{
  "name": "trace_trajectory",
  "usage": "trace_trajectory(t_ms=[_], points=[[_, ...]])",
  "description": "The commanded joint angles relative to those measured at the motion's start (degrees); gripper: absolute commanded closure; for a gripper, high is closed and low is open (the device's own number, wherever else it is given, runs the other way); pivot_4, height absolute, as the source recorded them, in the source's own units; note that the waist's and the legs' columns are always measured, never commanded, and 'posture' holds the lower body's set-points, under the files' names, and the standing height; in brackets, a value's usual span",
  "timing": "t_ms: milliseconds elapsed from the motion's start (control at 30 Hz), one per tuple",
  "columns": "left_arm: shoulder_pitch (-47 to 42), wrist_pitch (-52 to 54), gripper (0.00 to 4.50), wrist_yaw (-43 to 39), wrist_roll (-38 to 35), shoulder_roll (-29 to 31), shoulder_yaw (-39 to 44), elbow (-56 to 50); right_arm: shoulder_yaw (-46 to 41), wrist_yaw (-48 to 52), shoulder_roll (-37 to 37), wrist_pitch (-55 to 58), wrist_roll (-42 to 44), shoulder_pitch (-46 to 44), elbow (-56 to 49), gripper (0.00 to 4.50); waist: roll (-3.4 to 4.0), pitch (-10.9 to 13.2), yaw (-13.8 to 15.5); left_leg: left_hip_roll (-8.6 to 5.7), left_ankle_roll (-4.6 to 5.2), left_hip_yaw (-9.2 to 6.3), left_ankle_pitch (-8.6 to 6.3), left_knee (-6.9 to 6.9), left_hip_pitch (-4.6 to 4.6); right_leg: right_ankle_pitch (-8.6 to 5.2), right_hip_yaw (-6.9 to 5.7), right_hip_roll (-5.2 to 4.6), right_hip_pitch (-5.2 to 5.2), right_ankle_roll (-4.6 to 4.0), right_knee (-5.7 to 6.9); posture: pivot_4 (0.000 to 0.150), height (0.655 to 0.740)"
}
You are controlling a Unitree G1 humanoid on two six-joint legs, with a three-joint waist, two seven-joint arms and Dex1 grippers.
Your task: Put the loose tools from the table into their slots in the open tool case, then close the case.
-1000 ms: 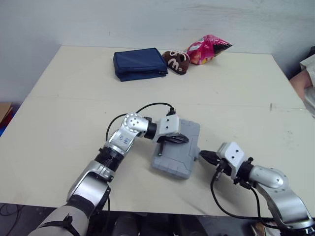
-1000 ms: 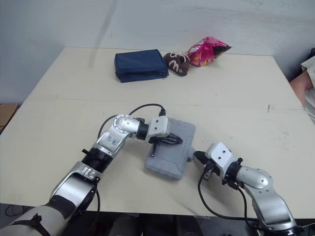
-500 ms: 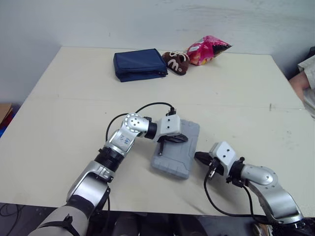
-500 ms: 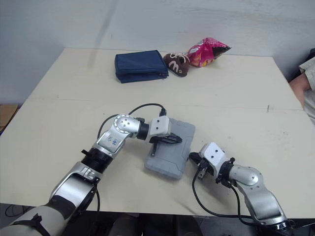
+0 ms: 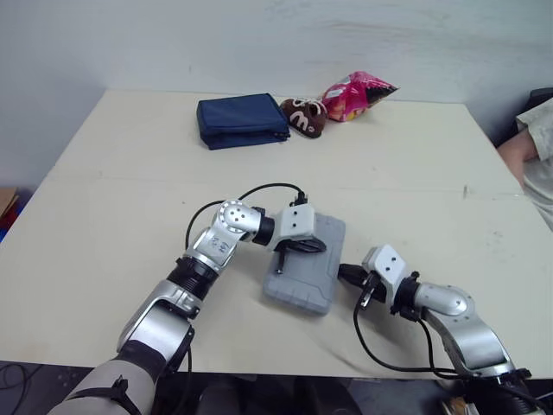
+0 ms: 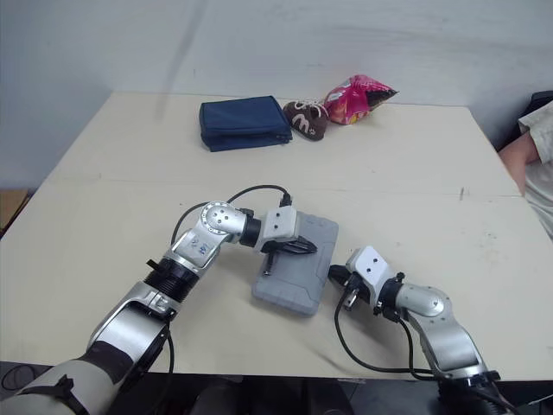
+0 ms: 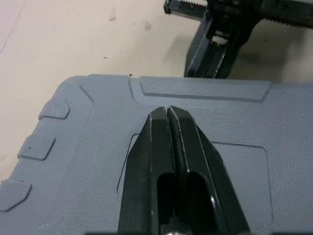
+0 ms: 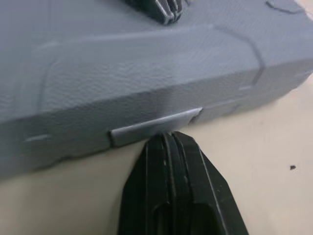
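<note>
Table (image 5: 130, 216): cream, scuffed, under my left claw (image 5: 320, 246). Wall (image 5: 259, 35): pale grey, plain, far ahead of that claw, past the table's far edge.

the tool case (image 7: 234, 161) is grey plastic, matt, with a fine pebbled grain; its latch tab (image 8: 155, 126) looks smoother. the left gripper (image 7: 167, 110) and right gripper (image 8: 168, 137) have black, smooth, slightly glossy fingers. the table (image 5: 130, 216) is cream, matt and lightly specked. the pouch (image 5: 240, 120) looks like navy cloth; the pink snack bag (image 5: 354, 91) is shiny foil.
</note>
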Motion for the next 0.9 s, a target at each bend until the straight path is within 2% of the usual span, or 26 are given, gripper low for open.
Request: trace_trajectory(t_ms=[33, 300, 533, 633, 733, 767, 867, 900], points=[[4.6, 0.0, 4.47, -2.6, 6.0, 0.6, -6.6, 8.8, 0.3, 2.6, 0.8, -6.6, 0.5, -3.6, 2.9, 4.50, 0.11, -0.2, 0.0, 0.00, 0.00, 0.00, 0.00, -0.01, 0.00, 0.00, 0.00, 0.00, 0.00, 0.00, -0.02, 0.150, 0.7400], [3.5, -6.4, 4.47, -1.7, 3.2, -0.2, -2.6, 10.9, -1.0, 8.2, -2.6, -7.1, 2.5, -1.4, 0.3, 4.50, 0.40, -0.6, 0.1, 0.01, 0.28, -0.03, -0.20, -0.02, 0.00, -0.01, -0.01, -0.03, 0.03, -0.02, -0.08, 0.150, 0.7400], [3.6, -20.5, 4.47, -8.1, -10.9, 1.0, 9.5, 3.6, -11.3, 15.0, -11.3, -12.8, 8.4, 5.5, -5.3, 4.50, 0.76, 0.0, 0.5, 0.00, 0.32, -0.02, -0.27, -0.03, -0.22, -0.01, -0.02, -0.05, -0.17, -0.02, -0.13, 0.150, 0.7400], [3.3, -18.6, 4.47, -9.0, -15.9, 4.0, 14.8, -0.3, -16.0, 16.1, -14.8, -12.4, 9.8, 8.5, -6.6, 4.50, 0.71, 0.7, 0.6, 0.01, 0.20, -0.01, -0.20, 0.01, -0.34, -0.01, -0.03, -0.01, -0.28, -0.01, -0.11, 0.150, 0.7400], [4.5, -11.7, 4.47, -9.5, -19.8, 9.9, 19.8, -4.0, -21.7, 19.2, -18.1, -9.3, 14.5, 12.8, -8.3, 4.50, 0.69, 0.9, 0.7, 0.01, 0.01, -0.02, -0.08, 0.03, -0.44, -0.02, -0.04, -0.03, -0.34, 0.00, -0.14, 0.150, 0.7400], [5.4, -9.0, 3.95, -9.2, -20.4, 11.9, 21.0, -4.7, -23.3, 19.7, -18.8, -8.4, 15.7, 14.0, -8.9, 4.50, 0.72, 0.9, 0.7, 0.00, 0.01, -0.02, -0.08, 0.03, -0.45, -0.03, -0.03, -0.03, -0.33, 0.01, -0.19, 0.150, 0.7400], [10.9, -3.5, 2.76, -9.7, -19.8, 20.4, 24.0, -6.1, -28.7, 22.4, -20.8, -9.2, 17.4, 17.6, -10.2, 3.51, 0.78, 0.9, 0.2, 0.01, 0.02, 0.01, -0.09, -0.02, -0.42, -0.04, -0.01, -0.02, -0.28, 0.04, -0.33, 0.150, 0.7400], [12.8, -3.7, 2.22, -9.2, -19.0, 22.8, 25.1, -6.2, -30.4, 23.1, -21.2, -9.9, 17.4, 18.6, -10.2, 2.97, 0.81, 0.9, 0.1, 0.02, 0.03, 0.04, -0.10, -0.08, -0.40, -0.05, 0.01, -0.03, -0.28, 0.05, -0.38, 0.150, 0.7400]])
